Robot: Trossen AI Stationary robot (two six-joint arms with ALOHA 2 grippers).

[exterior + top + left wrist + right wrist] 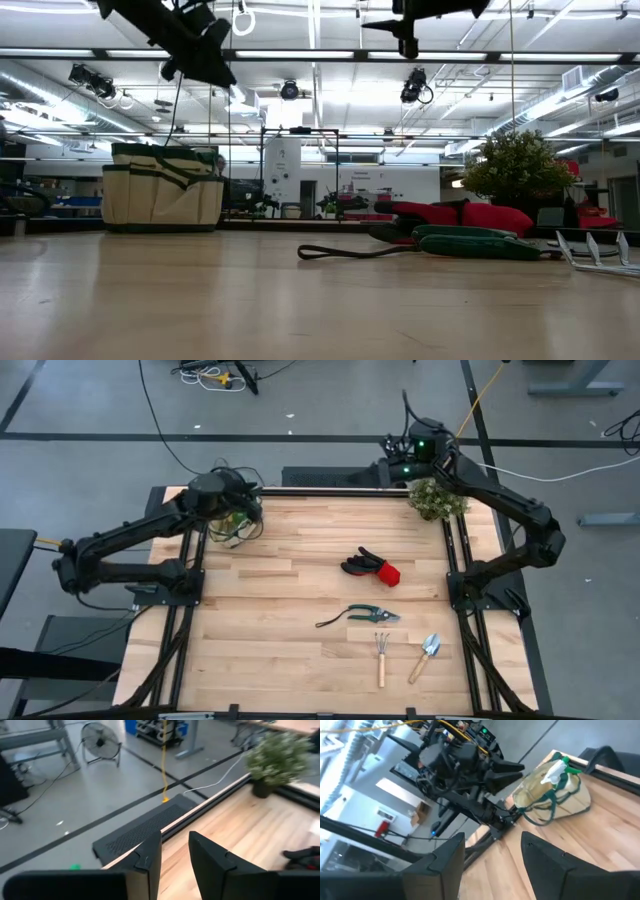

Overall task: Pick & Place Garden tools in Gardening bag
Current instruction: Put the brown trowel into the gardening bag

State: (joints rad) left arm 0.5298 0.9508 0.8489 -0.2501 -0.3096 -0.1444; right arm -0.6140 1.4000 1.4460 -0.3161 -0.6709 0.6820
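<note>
High view, left gripper [243, 510] open above gardening bag [232, 525], empty

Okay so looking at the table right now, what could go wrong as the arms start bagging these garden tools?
The gardening bag sits at the far left corner, right under the left gripper, so a descent could tip or crush the soft bag.

The pruning shears trail a loose strap that may snag or drag.

The rake and trowel lie close together near the front; grabbing one could nudge the other.

The open right gripper hovers by the plant, which it could bump.
</note>
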